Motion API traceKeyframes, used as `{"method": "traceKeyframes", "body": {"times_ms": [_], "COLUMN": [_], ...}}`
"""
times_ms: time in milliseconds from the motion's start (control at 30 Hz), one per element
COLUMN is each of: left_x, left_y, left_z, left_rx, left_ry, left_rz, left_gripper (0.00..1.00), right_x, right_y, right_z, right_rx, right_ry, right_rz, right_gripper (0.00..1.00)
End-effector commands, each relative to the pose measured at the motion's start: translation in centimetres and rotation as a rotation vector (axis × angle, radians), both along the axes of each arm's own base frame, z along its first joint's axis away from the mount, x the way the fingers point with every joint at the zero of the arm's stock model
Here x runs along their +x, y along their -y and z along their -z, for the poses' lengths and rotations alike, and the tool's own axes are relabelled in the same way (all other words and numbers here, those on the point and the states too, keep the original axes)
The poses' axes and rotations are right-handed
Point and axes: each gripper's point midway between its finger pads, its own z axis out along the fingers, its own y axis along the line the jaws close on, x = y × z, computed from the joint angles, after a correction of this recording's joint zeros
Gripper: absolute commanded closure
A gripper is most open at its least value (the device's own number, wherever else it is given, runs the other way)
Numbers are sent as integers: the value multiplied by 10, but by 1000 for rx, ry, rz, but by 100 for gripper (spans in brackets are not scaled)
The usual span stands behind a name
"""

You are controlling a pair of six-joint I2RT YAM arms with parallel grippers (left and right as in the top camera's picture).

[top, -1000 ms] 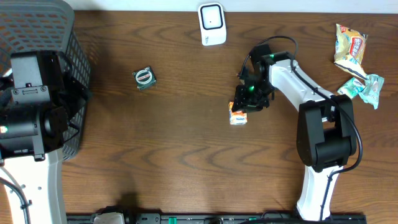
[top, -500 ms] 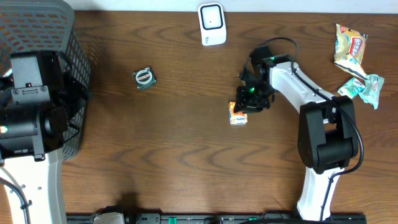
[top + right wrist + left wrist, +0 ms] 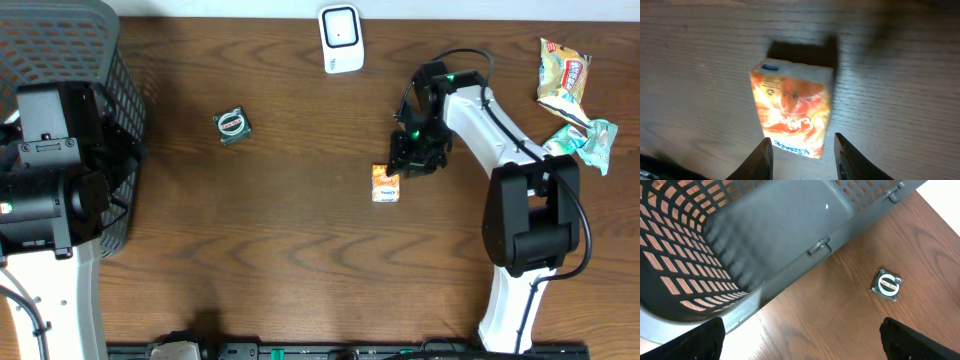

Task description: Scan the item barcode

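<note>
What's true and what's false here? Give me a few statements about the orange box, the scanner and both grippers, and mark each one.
1. The orange box lies on the table. True.
2. The white scanner stands at the table edge beside the arm bases. False: it stands at the opposite edge.
3. The left gripper is open and holds nothing. True.
4. The dark green packet sits inside the basket. False: it lies on the table beside the basket.
5. The right gripper is shut tight. False: its fingers stand apart at one end of the orange box.

White links (image 3: 490, 130) and base column (image 3: 505, 300), with bulky black joint housings (image 3: 527, 225).
</note>
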Motion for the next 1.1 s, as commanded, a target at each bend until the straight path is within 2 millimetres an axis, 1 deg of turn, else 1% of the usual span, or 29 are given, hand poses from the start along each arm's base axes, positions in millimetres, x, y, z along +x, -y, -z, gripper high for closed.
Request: {"method": "traceKeyframes", "body": {"times_ms": [0, 67, 100, 233, 467, 633, 733, 867, 933, 1000, 1067], "left_x": [-2, -2, -2, -2, -2, -2, -2, -2, -2, -2, -2], "left_y": [-3, -3, -3, -3, -3, -3, -3, -3, -3, -3, -3], "left_z": [2, 2, 2, 2, 2, 2, 2, 2, 2, 2, 2], "left_rx": [0, 0, 0, 0, 0, 0, 0, 0, 0, 0, 0], "left_ry": [-4, -4, -4, -4, -4, -4, -4, -4, -4, -4, -4], "left_rz": [-23, -23, -23, -23, -23, -23, -23, -23, -23, -23, -23], "left_gripper": [2, 2, 2, 3, 2, 2, 2, 2, 2, 2, 2], "right_x": [0, 1, 0, -5, -12, -11, -14, -14, -14, -14, -14], "right_y": [-7, -12, -15, -4, -2, -5, -6, -12, -17, -21, -19], "right_z": [4, 5, 9, 19, 29, 33, 38, 40, 39, 37, 37], "right_rx": [-1, 1, -7, -78, -82, -66, -67, -31, -3, 20, 19], "right_ry": [12, 24, 29, 12, -3, 8, 8, 9, 9, 5, 0], "right_rz": [-31, -40, -47, -18, -18, -19, -22, -20, -19, -17, -13], "right_gripper": [66, 66, 65, 65, 65, 65, 66, 68, 71, 78, 78]}}
